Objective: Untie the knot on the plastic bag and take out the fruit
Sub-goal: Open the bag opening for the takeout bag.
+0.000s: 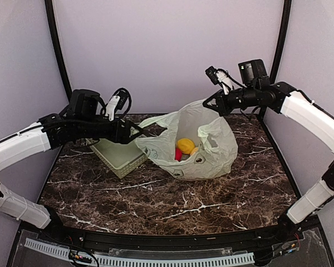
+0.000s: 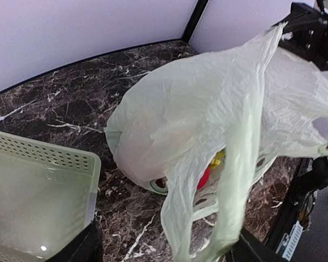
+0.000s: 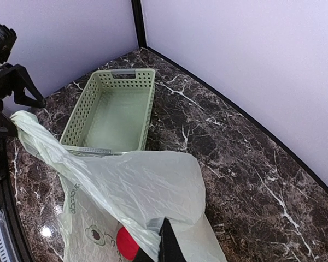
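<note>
Two tools bear on the plastic bag [image 1: 211, 150], which sits at the middle of the counter [image 1: 156, 211], just right of the basket [image 1: 121, 158]. My right tool [image 1: 212, 103] is closed tight on the bag's top edge and holds it up in a peak. My left tool [image 1: 138, 132] stands wide open with one loop handle draped loose between its fingers [image 2: 82, 248], gripping nothing. My biggest worry is the bag itself: with only one side held, the film could sag shut over the mouth. The whole bag could also drag toward the upper right of the overhead frame if I pull on that side. A smaller risk is that the fruit [image 1: 185, 146] could roll out of the low mouth onto the counter if the bag tips. As for what I can't read, most of the bag's inside is veiled by film; I see one yellow-orange piece and a red one, and the rest is hidden. The knot I cannot find at all. The handles look parted, so I judge it undone, though folds may hide it.
</note>
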### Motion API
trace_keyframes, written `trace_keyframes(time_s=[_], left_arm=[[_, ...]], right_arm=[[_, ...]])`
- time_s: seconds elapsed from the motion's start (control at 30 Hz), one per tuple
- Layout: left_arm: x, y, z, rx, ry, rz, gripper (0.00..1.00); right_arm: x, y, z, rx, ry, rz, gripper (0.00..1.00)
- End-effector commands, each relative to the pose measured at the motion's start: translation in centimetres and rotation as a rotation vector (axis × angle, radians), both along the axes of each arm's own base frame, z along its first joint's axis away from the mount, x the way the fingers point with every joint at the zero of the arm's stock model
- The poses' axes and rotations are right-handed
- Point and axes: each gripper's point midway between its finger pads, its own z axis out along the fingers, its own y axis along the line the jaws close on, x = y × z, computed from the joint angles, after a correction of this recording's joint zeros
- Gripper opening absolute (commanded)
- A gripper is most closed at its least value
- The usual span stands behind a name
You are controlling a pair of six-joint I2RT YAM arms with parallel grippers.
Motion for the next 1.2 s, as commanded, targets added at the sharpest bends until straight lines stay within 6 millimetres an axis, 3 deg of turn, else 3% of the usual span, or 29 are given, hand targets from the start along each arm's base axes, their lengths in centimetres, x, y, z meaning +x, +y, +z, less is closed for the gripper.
trace_keyframes(time_s=[0.0, 0.1, 0.23, 0.33, 0.5, 0.8, 1.17], left_arm=[[-1.4, -1.1, 7.2, -0.097, -0.112, -0.120, 0.81], [-0.8, -2.1, 8.6, -0.105, -0.135, -0.150, 0.88], [0.9, -4.5, 7.4, -0.088, -0.087, -0.194, 0.92], [1.1, -6.3, 8.1, -0.137, -0.061, -0.255, 0.94], [2.1, -8.1, 7.4, -0.159, -0.019, -0.289, 0.95], [3.5, -9.8, 4.5, -0.115, 0.102, -0.299, 0.96], [4.1, -10.3, 2.0, -0.030, 0.145, -0.288, 0.93]], right_arm=[[-0.9, 0.9, 2.0, 0.072, -0.039, 0.059, 0.00], [-1.1, 1.2, 2.0, 0.077, -0.039, 0.070, 0.00], [-1.2, 1.4, 2.2, 0.080, -0.041, 0.079, 0.00], [-1.3, 1.4, 2.5, 0.081, -0.045, 0.078, 0.00], [-1.3, 1.4, 2.5, 0.081, -0.048, 0.075, 0.00], [-1.0, 1.4, 2.1, 0.077, -0.041, 0.059, 0.00], [-0.5, 1.3, 1.9, 0.067, -0.058, 0.042, 0.00]])
